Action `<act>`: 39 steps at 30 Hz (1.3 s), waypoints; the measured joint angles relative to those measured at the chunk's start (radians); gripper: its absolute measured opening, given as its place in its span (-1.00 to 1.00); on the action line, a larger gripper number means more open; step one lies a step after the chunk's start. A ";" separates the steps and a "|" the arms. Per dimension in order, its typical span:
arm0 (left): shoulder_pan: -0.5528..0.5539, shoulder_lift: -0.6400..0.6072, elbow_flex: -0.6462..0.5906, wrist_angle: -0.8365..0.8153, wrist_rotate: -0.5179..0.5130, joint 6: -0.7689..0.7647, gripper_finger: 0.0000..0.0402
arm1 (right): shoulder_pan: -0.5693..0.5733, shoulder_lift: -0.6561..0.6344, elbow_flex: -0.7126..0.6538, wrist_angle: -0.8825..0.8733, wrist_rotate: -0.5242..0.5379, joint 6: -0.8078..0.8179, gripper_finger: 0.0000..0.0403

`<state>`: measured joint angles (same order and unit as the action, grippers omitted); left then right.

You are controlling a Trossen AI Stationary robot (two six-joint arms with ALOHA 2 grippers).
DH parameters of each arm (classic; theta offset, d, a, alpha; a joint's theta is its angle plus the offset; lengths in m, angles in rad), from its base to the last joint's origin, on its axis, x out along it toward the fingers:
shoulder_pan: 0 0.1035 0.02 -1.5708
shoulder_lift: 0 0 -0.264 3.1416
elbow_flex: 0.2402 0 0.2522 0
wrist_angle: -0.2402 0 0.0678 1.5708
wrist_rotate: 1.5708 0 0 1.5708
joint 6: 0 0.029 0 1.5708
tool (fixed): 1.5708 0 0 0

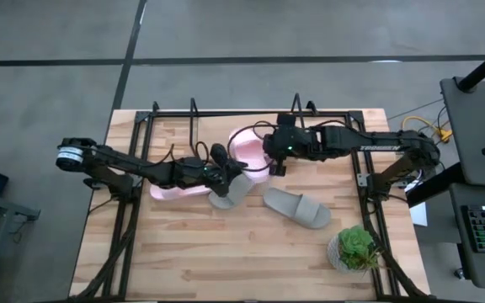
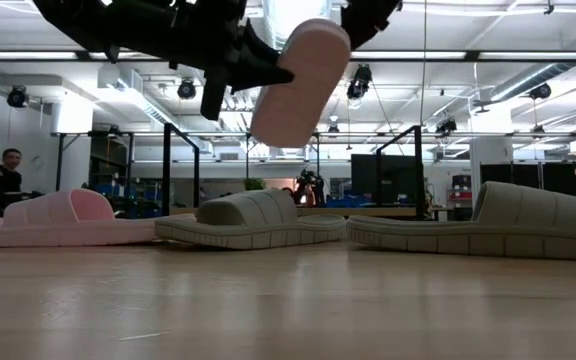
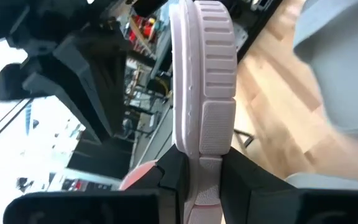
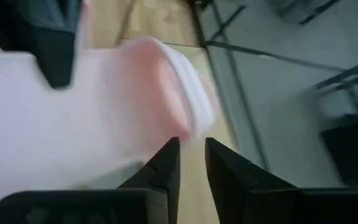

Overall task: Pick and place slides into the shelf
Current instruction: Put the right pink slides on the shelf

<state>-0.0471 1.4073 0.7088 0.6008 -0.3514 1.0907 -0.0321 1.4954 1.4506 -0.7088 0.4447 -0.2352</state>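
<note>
One pale pink slide is lifted off the table between both arms; in the low view the pink slide hangs steeply tilted. My left gripper is shut on it, reaching in from the table's left. My right gripper, fingers nearly together, stands at the slide's right side. The second pink slide and two grey slides lie sole-down on the table. The shelf stands at the far edge. My left gripper pinches the lifted pink slide across the thickness of its sole, at the sole's edge, one finger on each face. The fingers come in roughly level from the table's left. The slide is clear of the table and tilted steeply. My right gripper has its fingertips at the slide's pale rim; nothing shows in the narrow gap, and I cannot tell whether they touch it.
A small green potted plant stands near the table's right near corner. The black table frame runs along both sides. Bare wood lies along the near edge. A person shows far off in the room.
</note>
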 joint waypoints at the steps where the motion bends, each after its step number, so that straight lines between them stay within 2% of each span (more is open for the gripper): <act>1: 0.000 -0.003 -0.002 -0.009 -0.008 0.001 -0.79 | 0.012 -0.013 0.000 -0.008 0.020 -0.012 -0.64; 6: 0.002 -0.003 -0.002 -0.009 -0.026 0.020 -0.79 | 0.106 -0.064 0.000 -0.035 0.029 -0.028 -0.50; 11: 0.001 -0.003 -0.002 -0.003 -0.024 0.018 -0.79 | 0.266 -0.083 -0.031 -0.070 0.055 -0.056 -0.34; 13: 0.001 -0.003 -0.002 0.006 -0.022 0.018 -0.79 | 0.335 -0.082 -0.060 -0.041 0.154 -0.086 -0.31; 17: 0.001 -0.006 -0.002 0.039 0.008 0.022 -0.81 | 0.449 -0.086 -0.132 0.016 0.445 -0.139 -0.29; 20: 0.001 -0.030 -0.002 0.051 0.114 0.020 -0.81 | 0.492 -0.105 -0.194 0.086 0.502 -0.157 -0.29; 23: -0.001 -0.057 -0.002 0.053 0.202 0.016 -0.81 | 0.501 -0.145 -0.276 0.214 0.475 -0.215 -0.32; 27: -0.003 -0.070 -0.004 0.057 0.218 0.015 -0.81 | 0.503 -0.224 -0.429 0.497 0.428 -0.398 -0.37; 31: -0.012 -0.072 -0.006 0.078 0.231 0.016 -0.81 | 0.503 -0.325 -0.603 0.825 0.270 -0.594 -0.38; 34: -0.013 -0.074 -0.006 0.076 0.232 0.016 -0.81 | 0.485 -0.402 -0.721 1.005 0.188 -0.682 -0.35; 39: -0.016 -0.080 -0.006 0.079 0.229 0.016 -0.81 | 0.398 -0.471 -0.856 1.087 -0.024 -0.731 -0.21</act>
<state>-0.0631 1.3278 0.7025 0.6796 -0.1227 1.1065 0.3660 1.0245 0.5944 0.3786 0.4203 -0.9659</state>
